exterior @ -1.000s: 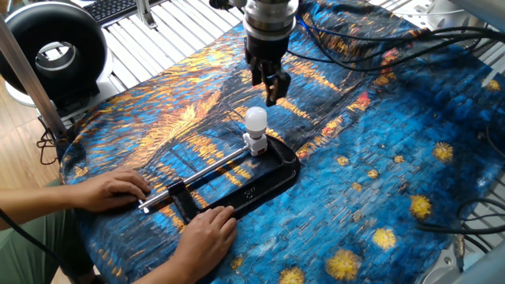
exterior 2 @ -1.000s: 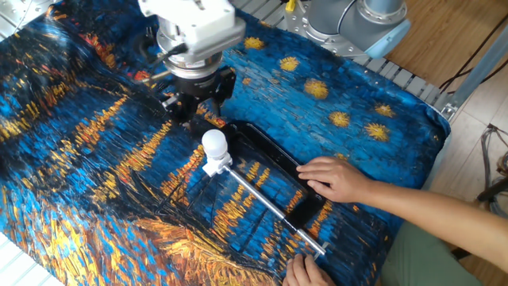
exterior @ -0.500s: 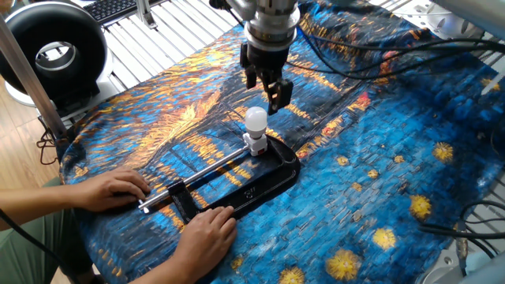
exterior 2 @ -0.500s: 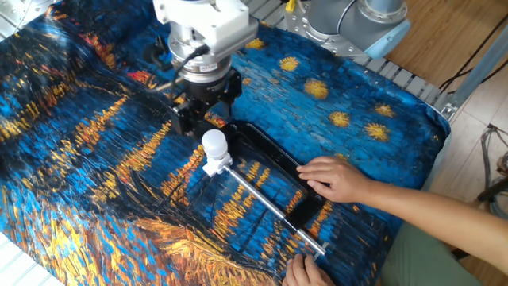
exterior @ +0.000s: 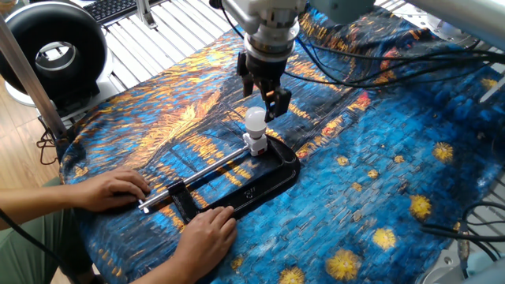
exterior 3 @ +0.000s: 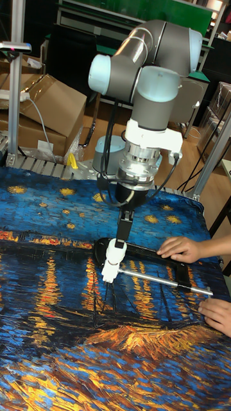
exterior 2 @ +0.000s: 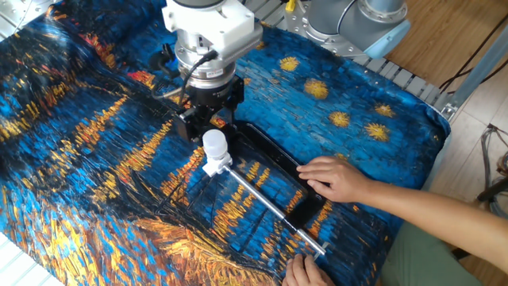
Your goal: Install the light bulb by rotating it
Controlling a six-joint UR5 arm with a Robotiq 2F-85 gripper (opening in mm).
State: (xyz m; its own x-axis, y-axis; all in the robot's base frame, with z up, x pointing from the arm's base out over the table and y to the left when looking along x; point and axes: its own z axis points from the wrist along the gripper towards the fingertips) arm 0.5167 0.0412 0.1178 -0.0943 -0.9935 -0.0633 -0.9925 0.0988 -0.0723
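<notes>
Hands (exterior: 118,191) of a person sit nearest, at the desk's near edge in one fixed view, pinning a black clamp frame w/ steel rod (exterior: 237,183). Beyond, mid-desk on the blue-and-orange painted cloth (exterior: 379,158), the small white frosted light bulb (exterior: 255,120) stands upright in a white socket block (exterior: 256,144), long axis vertical, dome up. Farthest, my arm's black two-finger gripper (exterior: 263,94) hangs just over the dome, fingers spread, nothing held. I judge the bulb light, smooth, prob. fragile: I'd grip the dome's sides gently.
</notes>
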